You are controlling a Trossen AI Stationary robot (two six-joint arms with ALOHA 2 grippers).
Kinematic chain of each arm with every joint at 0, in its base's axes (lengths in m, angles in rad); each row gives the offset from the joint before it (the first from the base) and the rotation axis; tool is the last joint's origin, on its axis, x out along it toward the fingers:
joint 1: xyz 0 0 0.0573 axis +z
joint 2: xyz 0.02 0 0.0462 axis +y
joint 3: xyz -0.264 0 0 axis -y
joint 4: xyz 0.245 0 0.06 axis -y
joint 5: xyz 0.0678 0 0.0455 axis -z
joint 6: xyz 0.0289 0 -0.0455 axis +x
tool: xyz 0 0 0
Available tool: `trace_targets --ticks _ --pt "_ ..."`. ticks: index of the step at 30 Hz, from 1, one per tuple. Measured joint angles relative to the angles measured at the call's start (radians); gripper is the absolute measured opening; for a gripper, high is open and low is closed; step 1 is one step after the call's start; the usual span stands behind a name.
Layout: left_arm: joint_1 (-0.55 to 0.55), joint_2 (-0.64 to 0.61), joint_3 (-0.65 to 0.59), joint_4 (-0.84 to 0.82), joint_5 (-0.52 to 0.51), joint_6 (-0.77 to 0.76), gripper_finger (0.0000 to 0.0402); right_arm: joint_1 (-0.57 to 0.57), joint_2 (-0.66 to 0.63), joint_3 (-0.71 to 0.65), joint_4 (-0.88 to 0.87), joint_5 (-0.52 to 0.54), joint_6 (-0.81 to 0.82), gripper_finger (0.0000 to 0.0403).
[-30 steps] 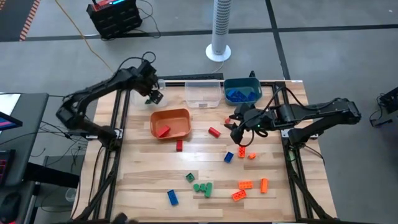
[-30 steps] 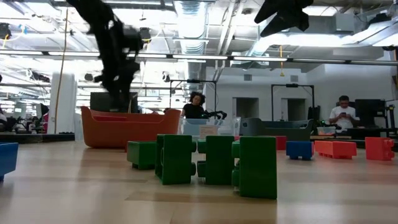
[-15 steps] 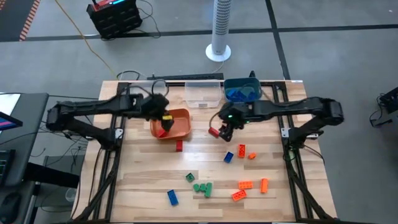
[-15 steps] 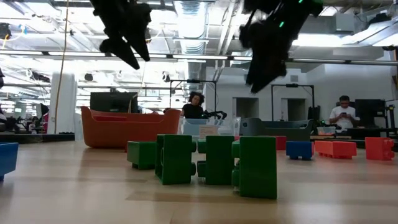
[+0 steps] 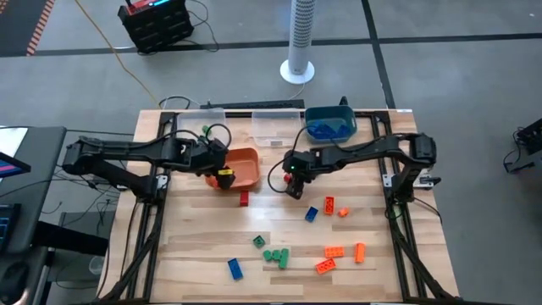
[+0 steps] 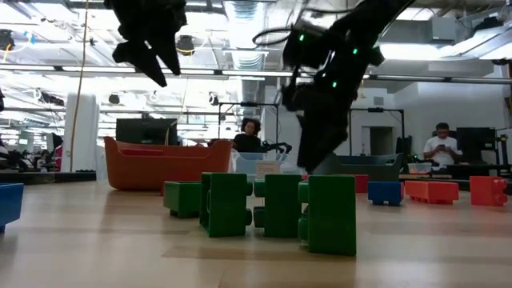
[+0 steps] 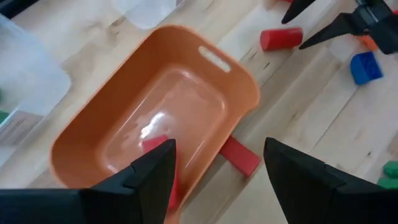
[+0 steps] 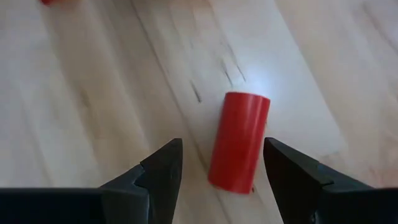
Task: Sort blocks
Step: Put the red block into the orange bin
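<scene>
My right gripper [image 5: 295, 183] stands open just above the table. A red block [image 8: 239, 142] lies flat on the wood between and just ahead of its fingertips, untouched. My left gripper [image 5: 222, 173] hangs open above the near left rim of the orange bin [image 5: 241, 165], well above it in the low view [image 6: 152, 56]. One red block [image 7: 155, 144] lies inside that bin. Another red block [image 7: 239, 155] lies on the table just outside its near wall. Blue, orange and green blocks [image 5: 275, 256] are scattered over the near half of the table.
A teal bin [image 5: 330, 123] with blue blocks stands at the far right. A clear bin [image 5: 277, 127] stands at the far middle, and another clear bin [image 5: 196, 119] at the far left. Orange blocks [image 5: 334, 252] lie near right, a blue block [image 5: 235, 268] near the front edge.
My left gripper has swung from over the far-left clear bin toward the table's right and near side, to above the orange bin. My right gripper has gone toward the table's left and down to the red block. Both have stayed open.
</scene>
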State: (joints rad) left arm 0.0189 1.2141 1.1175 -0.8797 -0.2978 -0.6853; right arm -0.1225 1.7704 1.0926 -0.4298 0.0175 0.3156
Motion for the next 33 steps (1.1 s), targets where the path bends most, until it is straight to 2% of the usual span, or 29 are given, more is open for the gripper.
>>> trace_targets --ticks 7,12,16,19,26,29,33 --pt "0.0 -0.067 0.0 -0.088 0.004 -0.01 0.0238 0.008 0.099 0.002 0.001 0.02 -0.015 0.022" --pt "0.0 -0.146 0.0 -0.105 0.004 -0.019 0.0238 0.021 0.106 0.002 0.009 0.05 -0.024 0.0161" --pt "0.0 -0.177 0.0 -0.102 0.006 0.018 0.0238 0.022 0.068 -0.002 0.019 0.029 -0.05 0.0104" --pt "0.0 -0.176 0.0 -0.073 0.031 0.09 0.0238 0.023 0.0 -0.002 0.019 0.024 -0.098 0.0088" --pt "0.0 -0.092 -0.007 0.253 0.112 0.299 0.0238 0.045 -0.227 -0.002 0.155 0.017 -0.266 0.01" --pt "0.0 -0.045 -0.007 0.41 0.112 0.367 0.0238 0.045 -0.301 0.0 0.247 -0.026 -0.26 0.01" --pt "0.0 0.001 -0.007 0.598 0.111 0.401 0.0238 0.044 -0.369 0.0 0.307 -0.028 -0.202 0.0101"
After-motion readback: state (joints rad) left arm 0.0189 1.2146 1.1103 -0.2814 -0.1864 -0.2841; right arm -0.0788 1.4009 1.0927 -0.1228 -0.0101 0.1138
